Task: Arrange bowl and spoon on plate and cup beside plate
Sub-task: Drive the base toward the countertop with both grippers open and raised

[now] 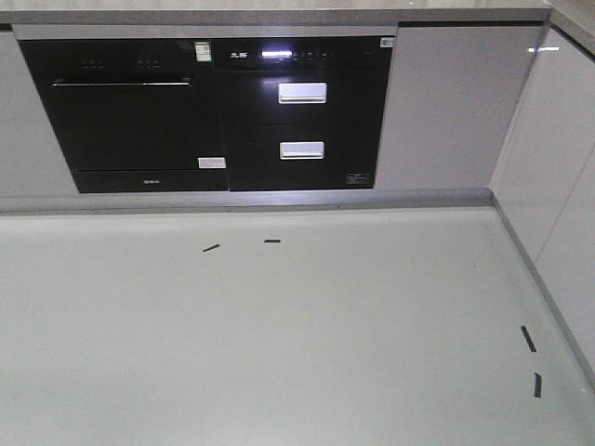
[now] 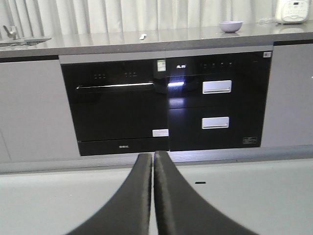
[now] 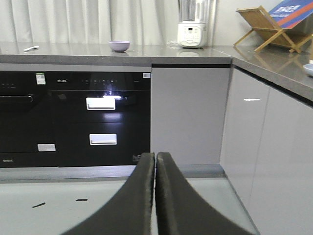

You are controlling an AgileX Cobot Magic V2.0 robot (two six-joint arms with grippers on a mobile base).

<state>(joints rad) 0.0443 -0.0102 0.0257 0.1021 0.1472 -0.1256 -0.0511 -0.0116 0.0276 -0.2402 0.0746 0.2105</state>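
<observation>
The lavender bowl (image 2: 231,26) stands on the far grey countertop, also seen in the right wrist view as the bowl (image 3: 119,45). The pale spoon (image 2: 143,36) lies on the same counter left of it, and shows as the spoon (image 3: 31,48) in the right wrist view. A pale blue rim at the right edge of the side counter may be the plate (image 3: 309,70). The cup is out of view. My left gripper (image 2: 153,155) and right gripper (image 3: 155,155) are both shut with nothing between the fingers, held above counter height and far from the counter.
A black oven and drawer unit (image 1: 214,111) fills the cabinet front below the counter. A rice cooker (image 2: 293,11), a blender (image 3: 194,24) and a wooden rack (image 3: 266,27) stand on the counters. A white cabinet run (image 1: 558,186) borders the floor on the right.
</observation>
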